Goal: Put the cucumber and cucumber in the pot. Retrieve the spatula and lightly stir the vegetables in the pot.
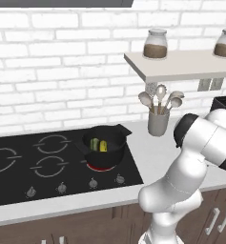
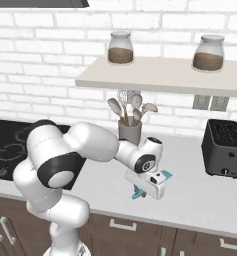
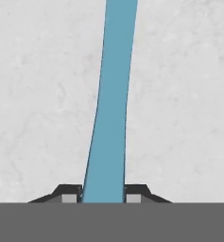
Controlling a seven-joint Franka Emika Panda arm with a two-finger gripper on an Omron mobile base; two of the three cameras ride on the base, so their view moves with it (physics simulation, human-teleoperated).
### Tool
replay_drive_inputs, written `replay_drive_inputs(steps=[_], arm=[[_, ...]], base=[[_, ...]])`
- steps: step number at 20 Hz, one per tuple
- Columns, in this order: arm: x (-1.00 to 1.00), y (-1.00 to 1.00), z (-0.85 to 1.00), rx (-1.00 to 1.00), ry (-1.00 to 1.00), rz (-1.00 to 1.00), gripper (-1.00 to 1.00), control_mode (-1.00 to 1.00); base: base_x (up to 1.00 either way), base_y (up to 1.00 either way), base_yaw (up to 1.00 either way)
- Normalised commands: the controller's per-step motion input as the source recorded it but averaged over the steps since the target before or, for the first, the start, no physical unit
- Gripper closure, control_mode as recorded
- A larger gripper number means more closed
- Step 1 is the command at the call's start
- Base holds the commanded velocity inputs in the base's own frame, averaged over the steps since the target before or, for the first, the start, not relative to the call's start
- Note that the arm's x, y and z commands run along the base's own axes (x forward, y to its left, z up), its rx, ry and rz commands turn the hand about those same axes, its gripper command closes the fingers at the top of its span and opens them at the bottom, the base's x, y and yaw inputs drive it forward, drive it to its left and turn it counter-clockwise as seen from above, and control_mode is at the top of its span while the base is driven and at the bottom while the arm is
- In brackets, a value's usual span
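Nearest in the hand view: two dark fingertips pressed against either side of the light-blue spatula, whose blade-like length runs straight up and away over pale speckled counter. Jaws closed together, clamped on the spatula.

In the right base view, gripper pointing down over the grey-white counter, low above the surface, with a blue end of the spatula poking out to the right of the white hand and another blue bit showing just under the fingers. Cannot tell whether the spatula touches the counter or is clear of it. White arm reaching from the lower left across toward the middle of the counter.

Behind the hand, against the brick wall, a grey utensil holder with spoons and a whisk standing in it. To the right, a black toaster on the counter. Above, a pale shelf carrying two glass jars of brown contents.

In the left base view, small black pot sitting on the front right burner of the black cooktop, that burner glowing red beneath it. Inside the pot, two vegetables side by side: darker green piece on the left, yellow-green piece on the right. Pot well apart from the gripper, off to its left.
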Motion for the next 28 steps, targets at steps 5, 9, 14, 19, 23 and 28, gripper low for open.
replay_drive_inputs(steps=[5,9,14,19,23,28], arm=[[-0.01,0.00,-0.25,0.00,-0.02,0.00,1.00,-1.00],[-0.54,0.00,0.16,0.00,-0.08,0.00,1.00,-1.00],[-0.64,0.29,0.65,0.01,-0.22,0.00,1.00,-1.00],[-0.55,0.51,0.75,0.08,-0.17,0.00,1.00,-1.00],[-0.38,0.54,0.79,0.31,-0.02,0.00,1.00,-1.00],[-0.25,0.54,0.62,0.39,0.00,0.00,1.00,-1.00]], base=[[0.00,0.00,0.00],[0.00,0.00,0.00],[0.00,0.00,0.00],[0.00,0.00,0.00],[0.00,0.00,0.00],[0.00,0.00,0.00]])
